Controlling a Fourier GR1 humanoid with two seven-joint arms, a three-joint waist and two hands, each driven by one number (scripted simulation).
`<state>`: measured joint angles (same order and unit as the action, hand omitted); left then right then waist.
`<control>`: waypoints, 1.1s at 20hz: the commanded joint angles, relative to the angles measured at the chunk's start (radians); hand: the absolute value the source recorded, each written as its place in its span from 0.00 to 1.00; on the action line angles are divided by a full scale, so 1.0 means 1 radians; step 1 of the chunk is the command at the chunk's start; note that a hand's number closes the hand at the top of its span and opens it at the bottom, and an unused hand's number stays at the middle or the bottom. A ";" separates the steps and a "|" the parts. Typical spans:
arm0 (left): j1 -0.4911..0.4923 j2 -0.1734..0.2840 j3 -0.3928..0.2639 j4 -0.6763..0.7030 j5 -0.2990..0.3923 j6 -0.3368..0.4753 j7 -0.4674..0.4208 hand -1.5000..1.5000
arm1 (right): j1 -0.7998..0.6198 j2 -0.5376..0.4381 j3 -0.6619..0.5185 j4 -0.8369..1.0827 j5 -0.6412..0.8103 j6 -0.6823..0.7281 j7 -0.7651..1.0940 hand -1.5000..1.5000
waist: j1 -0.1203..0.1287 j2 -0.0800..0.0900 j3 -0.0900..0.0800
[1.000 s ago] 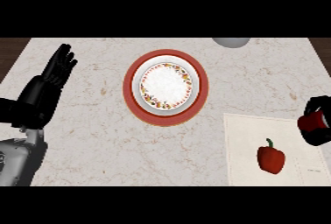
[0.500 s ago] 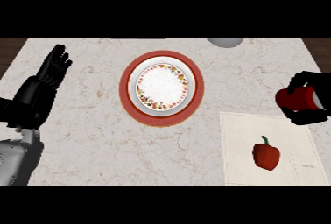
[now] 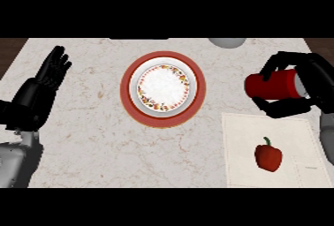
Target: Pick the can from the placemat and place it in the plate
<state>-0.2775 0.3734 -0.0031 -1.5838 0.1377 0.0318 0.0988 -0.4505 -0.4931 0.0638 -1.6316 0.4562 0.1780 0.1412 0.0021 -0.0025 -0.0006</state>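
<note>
Carrying phase: red cylindrical can tipped sideways, clasped between curled fingers and thumb of black right hand, off the pale rectangular placemat and well right of the white floral plate with red rim. Next move, by judgement: travel left toward the plate, turn the can upright, lower onto the plate's centre, uncurl fingers. Nothing between can and plate; red bell pepper on the placemat below-right of the plate, grey rounded object above-right of it, black left hand resting left of it, fingers straight and together.
</note>
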 commanded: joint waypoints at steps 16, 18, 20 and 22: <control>0.000 -0.044 0.017 -0.026 -0.034 -0.039 0.018 0.50 | -0.492 0.455 0.113 0.576 0.170 -0.136 0.134 1.00 | 0.023 0.009 0.000; -0.049 -0.039 0.031 0.024 -0.044 -0.042 0.013 0.50 | -0.481 0.489 0.151 0.638 0.211 -0.221 0.120 1.00 | 0.016 0.008 0.000; -0.089 -0.039 0.032 0.042 -0.023 -0.065 0.019 0.50 | -0.527 0.491 0.135 0.780 0.227 -0.252 0.046 1.00 | 0.020 0.012 0.000; -0.060 -0.040 0.036 0.028 -0.027 -0.067 0.007 0.50 | -0.594 0.492 0.192 0.879 0.191 -0.344 0.074 1.00 | 0.038 0.013 0.000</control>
<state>-0.3261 0.3333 0.0236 -1.5748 0.1070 -0.0166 0.1212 -0.9641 -0.0254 0.2180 -0.9341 0.6485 -0.0635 0.2377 0.0291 0.0081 -0.0004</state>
